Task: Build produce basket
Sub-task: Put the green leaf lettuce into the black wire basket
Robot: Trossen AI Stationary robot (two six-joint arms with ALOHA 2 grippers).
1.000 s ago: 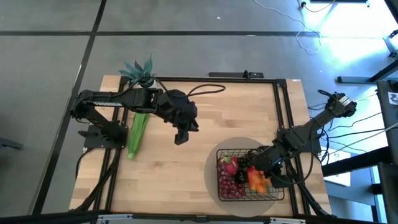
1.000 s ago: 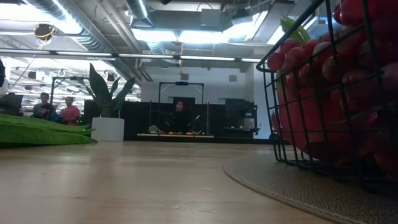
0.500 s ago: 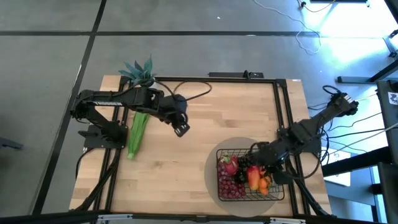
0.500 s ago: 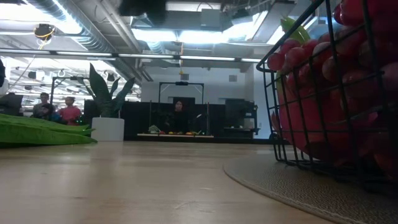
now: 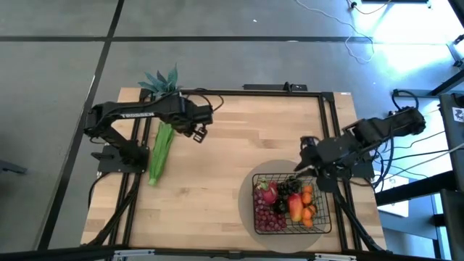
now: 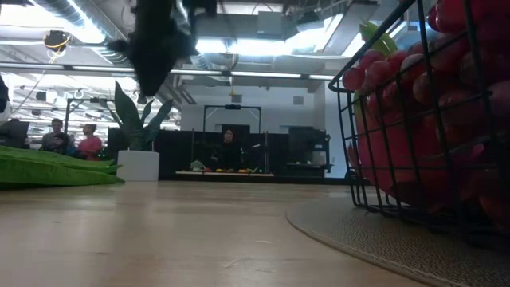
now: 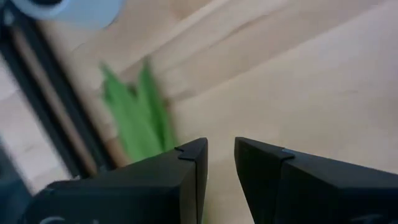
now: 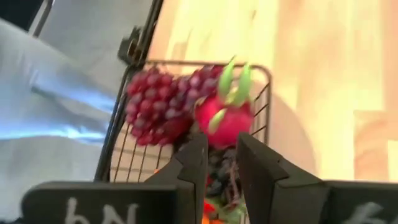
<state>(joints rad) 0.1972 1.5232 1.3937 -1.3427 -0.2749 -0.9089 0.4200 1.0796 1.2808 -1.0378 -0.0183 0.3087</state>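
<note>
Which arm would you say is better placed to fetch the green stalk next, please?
Probably the left: the left gripper hangs empty beside the green stalk, while the right gripper sits by the basket.

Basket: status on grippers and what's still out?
Left gripper empty beside green stalk. Right gripper empty above basket. Stalk on table, outside basket. Nothing in the way.

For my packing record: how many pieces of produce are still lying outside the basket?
1. The long green leafy stalk lies on the table's left side, near the left gripper. All other visible produce is inside the basket. Nothing else shows outside it.
</note>
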